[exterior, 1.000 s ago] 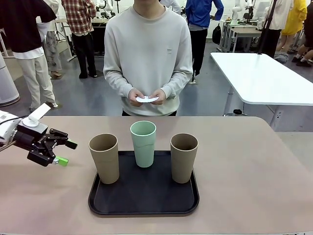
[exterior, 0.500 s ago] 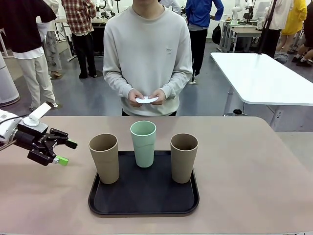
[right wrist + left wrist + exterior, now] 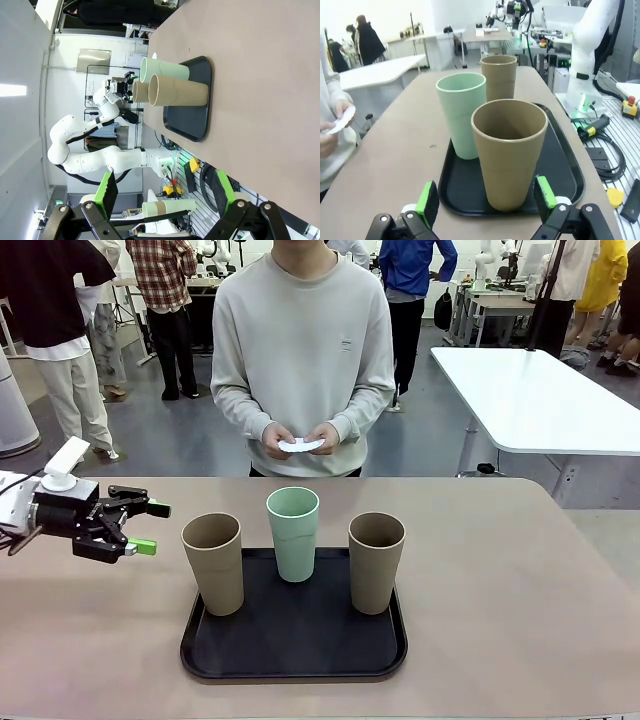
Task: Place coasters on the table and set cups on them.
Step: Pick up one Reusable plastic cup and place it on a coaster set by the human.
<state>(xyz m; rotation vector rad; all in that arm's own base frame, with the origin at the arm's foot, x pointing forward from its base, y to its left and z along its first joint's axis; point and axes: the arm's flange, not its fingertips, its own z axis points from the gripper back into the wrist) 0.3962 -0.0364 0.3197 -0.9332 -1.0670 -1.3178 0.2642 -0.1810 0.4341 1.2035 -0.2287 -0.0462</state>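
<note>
Three cups are parked upright on a black tray (image 3: 295,652) on the near middle of the table (image 3: 520,590): the left tan cup (image 3: 213,562), the mint green cup (image 3: 293,533) a bit farther back, and the right tan cup (image 3: 376,561). None are touching, and all look plain matte. The coasters (image 3: 301,444) aren't down yet. A small white lacy piece is held at the far side by a person, pinched between the left-side hand (image 3: 276,434) and the right-side hand (image 3: 325,435). How many are stacked can't be told. The left gripper (image 3: 152,528) is seen hovering over the table just left of the left tan cup, jaws spread wide with nothing gripped. In its wrist view that cup is framed between the green pads (image 3: 427,197), untouched. The right gripper (image 3: 165,189) is spread wide too, nothing held. As for writing, a tiny mark (image 3: 345,343) on the person's grey sweatshirt (image 3: 300,370) is too small to be read.
</note>
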